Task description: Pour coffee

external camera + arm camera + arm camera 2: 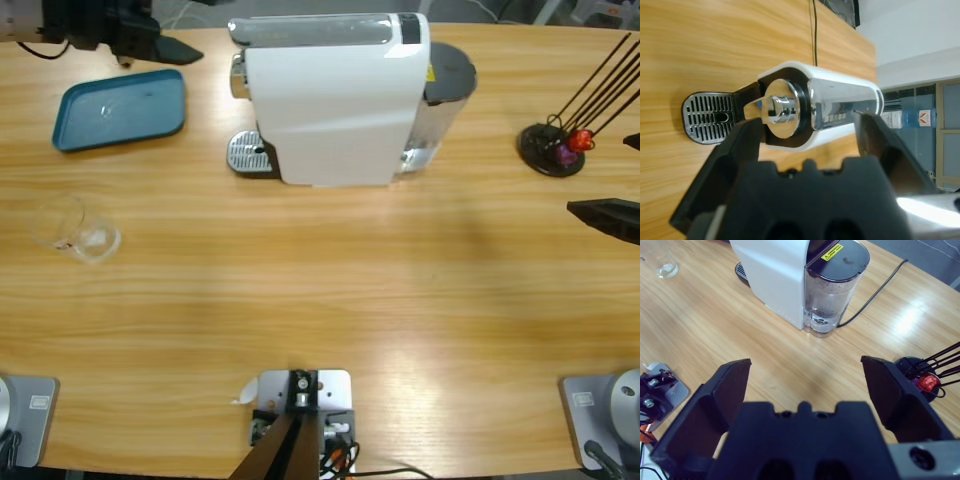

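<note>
The white coffee machine (335, 100) stands at the back middle of the table, its drip grille (250, 155) on its left. A small clear glass (75, 232) stands far to the left of it, away from both grippers. I see no coffee in it; the coffee is out of view. My left gripper (807, 127) is open at the table's back left (165, 48), facing the machine's chrome spout (782, 110) and grille (710, 117). My right gripper (805, 365) is open near the right edge (603, 180), facing the machine's water tank (832, 290). Nothing is between either pair of jaws.
A teal tray (120, 108) lies at the back left, near the left gripper. A black capsule stand (552, 148) with thin rods and a red and a purple capsule sits at the back right. A black cable (875, 292) runs from the machine's rear.
</note>
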Robot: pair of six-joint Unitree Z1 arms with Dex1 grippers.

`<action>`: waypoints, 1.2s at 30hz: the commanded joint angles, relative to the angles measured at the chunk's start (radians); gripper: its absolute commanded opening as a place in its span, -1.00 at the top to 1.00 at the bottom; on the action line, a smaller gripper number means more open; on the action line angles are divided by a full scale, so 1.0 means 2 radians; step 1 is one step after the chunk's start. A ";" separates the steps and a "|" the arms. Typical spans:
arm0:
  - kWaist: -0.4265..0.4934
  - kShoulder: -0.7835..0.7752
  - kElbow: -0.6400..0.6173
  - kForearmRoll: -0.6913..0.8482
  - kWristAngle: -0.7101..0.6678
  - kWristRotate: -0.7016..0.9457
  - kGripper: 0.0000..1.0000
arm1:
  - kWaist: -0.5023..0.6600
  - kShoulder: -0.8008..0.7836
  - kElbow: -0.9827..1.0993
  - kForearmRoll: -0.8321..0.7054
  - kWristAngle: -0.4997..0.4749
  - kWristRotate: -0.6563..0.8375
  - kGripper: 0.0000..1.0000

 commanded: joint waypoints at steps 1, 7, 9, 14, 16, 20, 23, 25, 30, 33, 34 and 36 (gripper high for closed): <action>0.004 0.046 -0.015 -0.007 -0.018 -0.010 -0.04 | 0.005 -0.005 0.021 -0.009 -0.001 0.005 -0.95; 0.007 0.044 -0.015 -0.007 -0.019 -0.010 0.14 | 0.005 0.005 0.032 -0.024 -0.002 0.016 -0.95; 0.008 0.045 -0.015 -0.007 -0.019 -0.010 0.31 | 0.005 0.009 0.032 -0.024 -0.004 0.016 -0.95; 0.008 0.050 -0.015 -0.007 -0.019 -0.010 0.45 | 0.005 0.002 0.032 -0.023 -0.008 0.015 -0.95; 0.008 0.052 -0.015 -0.011 -0.019 -0.010 0.45 | 0.005 0.000 0.032 -0.023 -0.009 0.015 -0.95; 0.007 0.057 -0.015 -0.015 -0.023 -0.010 0.45 | 0.005 0.000 0.032 -0.023 -0.009 0.015 -0.95; 0.007 0.060 -0.015 -0.019 -0.032 -0.010 0.46 | 0.005 0.002 0.032 -0.023 -0.009 0.015 -0.95; 0.006 0.059 -0.014 -0.021 -0.032 -0.010 0.82 | 0.005 0.002 0.032 -0.023 -0.009 0.015 -0.95; 0.006 0.054 -0.011 -0.024 -0.031 -0.005 1.00 | 0.005 -0.001 0.031 -0.022 -0.010 0.015 -0.95; 0.006 0.054 -0.011 -0.025 -0.032 -0.003 1.00 | 0.005 -0.004 0.030 -0.021 -0.010 0.015 -0.95; 0.006 0.053 -0.011 -0.025 -0.032 -0.002 1.00 | 0.005 -0.003 0.030 -0.021 -0.010 0.015 -0.95; 0.006 0.050 -0.009 -0.025 -0.031 -0.001 1.00 | 0.005 -0.003 0.030 -0.021 -0.010 0.015 -0.95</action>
